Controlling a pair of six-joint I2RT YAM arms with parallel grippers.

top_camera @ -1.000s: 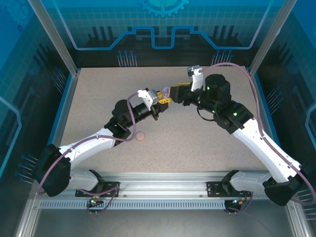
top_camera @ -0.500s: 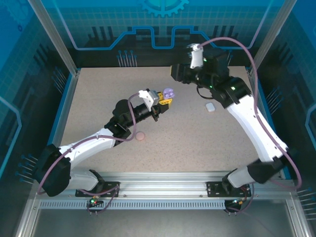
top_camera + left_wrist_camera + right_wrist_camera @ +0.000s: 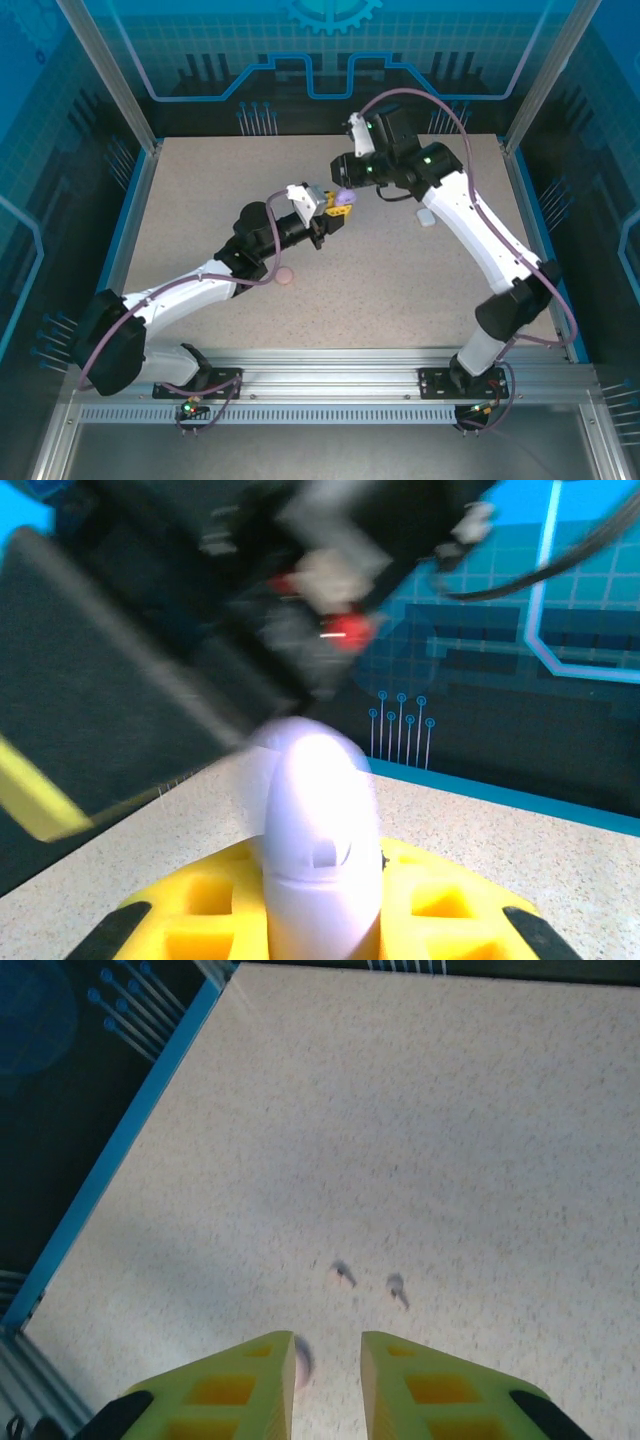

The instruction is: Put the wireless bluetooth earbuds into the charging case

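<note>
Pinch likely light, slippery earbuds (image 3: 396,1287) ahead of the parted right gripper (image 3: 327,1362) by their stems, left gripper (image 3: 320,920) clamping the case (image 3: 315,820).

Purple charging case (image 3: 318,850) upright in left gripper (image 3: 340,204); two purple earbuds (image 3: 343,1274) on table (image 3: 450,1110).

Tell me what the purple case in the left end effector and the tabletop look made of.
Purple case: likely moulded plastic, smooth and glossy; it shows a bright highlight, a clean seam and a small notch. Tabletop: hard, matte, beige with fine dark speckles, perhaps laminate or stone-look composite; the pictures leave that open.
</note>
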